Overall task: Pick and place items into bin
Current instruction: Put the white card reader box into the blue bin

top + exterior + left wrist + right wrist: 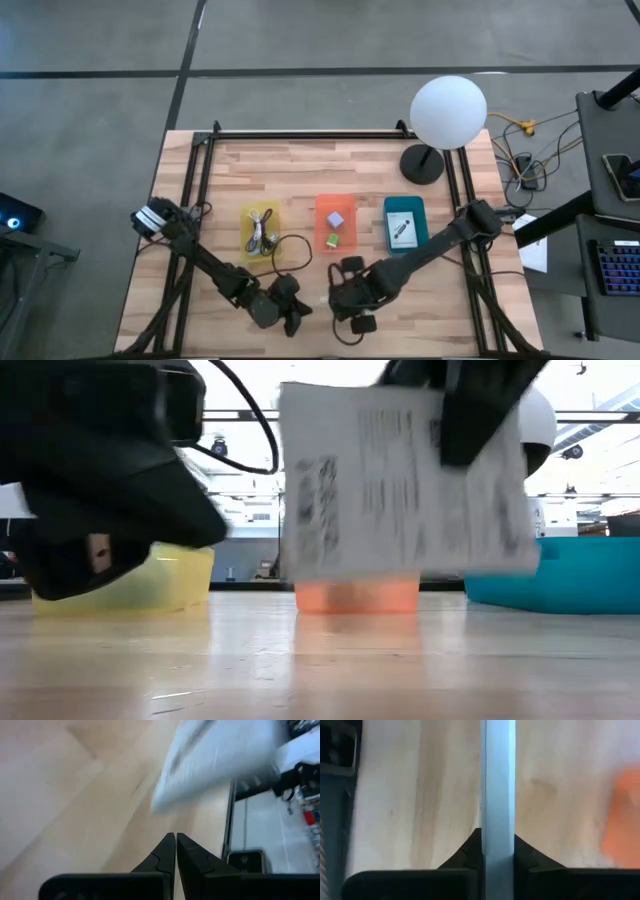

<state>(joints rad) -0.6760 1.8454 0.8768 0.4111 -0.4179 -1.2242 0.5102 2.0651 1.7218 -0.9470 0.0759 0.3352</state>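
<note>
A flat white printed packet (400, 480) hangs upright over the table's near middle, and my right gripper (497, 832) is shut on it. The right wrist view shows it edge-on (497, 780). My left gripper (175, 840) is shut and touches nothing; it hovers low just left of the packet (215, 760), near the front edge (285, 308). The yellow bin (247, 225) holds the cables (263, 236). The orange bin (322, 208) holds the lavender cube (337, 218) and green cube (332, 241). A second packet (402, 231) lies in the teal bin (418, 208). My right gripper pinches the packet between its two fingers at the upper edge (455, 430), toward one corner. The fingers (480, 410) come from above, pointing down, one on each flat face (497, 820). The packet hangs upright below them, lifted clear of the table.
Three small bins stand in a row across the table's middle, behind both grippers. A white globe lamp (448, 112) on a dark base stands at the far right corner. Black frame rails (195, 190) run along the left, right and far sides. Bare wood lies in front.
</note>
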